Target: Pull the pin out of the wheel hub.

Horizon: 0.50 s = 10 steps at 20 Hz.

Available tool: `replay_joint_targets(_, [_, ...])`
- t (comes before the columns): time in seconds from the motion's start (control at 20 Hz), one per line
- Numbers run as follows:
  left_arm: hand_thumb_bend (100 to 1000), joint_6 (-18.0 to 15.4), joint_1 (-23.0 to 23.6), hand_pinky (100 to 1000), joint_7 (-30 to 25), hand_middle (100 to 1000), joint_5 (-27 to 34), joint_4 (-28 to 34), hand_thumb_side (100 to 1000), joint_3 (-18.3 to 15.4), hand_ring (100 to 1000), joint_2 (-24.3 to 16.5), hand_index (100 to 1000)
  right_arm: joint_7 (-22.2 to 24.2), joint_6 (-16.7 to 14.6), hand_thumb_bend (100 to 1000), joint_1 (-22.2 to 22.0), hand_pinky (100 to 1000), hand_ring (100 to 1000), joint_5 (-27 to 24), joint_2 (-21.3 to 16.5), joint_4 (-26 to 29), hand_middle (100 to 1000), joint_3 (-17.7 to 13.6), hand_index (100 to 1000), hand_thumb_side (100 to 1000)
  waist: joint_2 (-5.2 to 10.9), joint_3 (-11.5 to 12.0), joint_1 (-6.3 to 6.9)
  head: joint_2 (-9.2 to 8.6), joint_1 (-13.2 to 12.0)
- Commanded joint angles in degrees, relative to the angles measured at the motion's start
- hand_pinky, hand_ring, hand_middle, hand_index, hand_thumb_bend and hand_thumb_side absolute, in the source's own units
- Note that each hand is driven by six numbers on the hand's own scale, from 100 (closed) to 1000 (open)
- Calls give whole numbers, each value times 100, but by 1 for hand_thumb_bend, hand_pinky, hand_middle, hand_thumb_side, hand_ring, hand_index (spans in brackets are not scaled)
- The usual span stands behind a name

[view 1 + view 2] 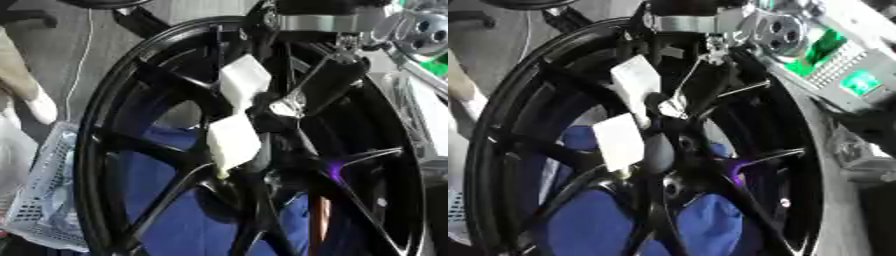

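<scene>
Pin is being shown clearly, with its white block head, at the wheel hub (662,150). A white basket (39,200) is being kept at the left. The hub, in the middle of the black wheel (96,150), is being reached from above by the right hand (328,85). Whether its fingers are being closed cannot be told. The pin should be pulled straight out, not sideways.

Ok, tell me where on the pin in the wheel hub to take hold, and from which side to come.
Take the pin by its white block head, just left of the hub. Come at the face of the wheel that is turned to the camera: the black spokes fan out around the hub and would likely block a sideways reach.
</scene>
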<state>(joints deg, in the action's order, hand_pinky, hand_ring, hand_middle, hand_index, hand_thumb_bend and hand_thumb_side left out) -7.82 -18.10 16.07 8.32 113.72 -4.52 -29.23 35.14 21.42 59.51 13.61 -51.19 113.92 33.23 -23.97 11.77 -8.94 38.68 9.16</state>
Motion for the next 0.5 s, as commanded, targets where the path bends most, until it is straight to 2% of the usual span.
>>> replay_joint_targets(0.05, [100,-5,-10,867,27,737,-5,87,750,-83,712,-59,801,-82,3,100,119,764,670,-41,-93,67,350,-98,429,100,142,0,44,-17,-7])
replay_joint_targets(0.1, [100,-7,-15,868,28,739,-5,87,745,-87,714,-58,803,-90,-8,100,137,755,652,-56,-109,67,319,-117,397,100,165,-12,41,-31,-14])
replay_joint_targets(0.25, [100,-1,20,868,24,740,9,87,743,-98,714,-59,803,-48,-68,100,201,758,653,-170,-183,67,315,-252,391,100,297,-40,42,-20,-41])
replay_joint_targets(0.5, [100,-1,30,870,7,742,37,87,740,-108,716,-54,804,-13,-120,100,193,754,645,-278,-281,67,300,-479,375,100,396,-68,56,-52,-83])
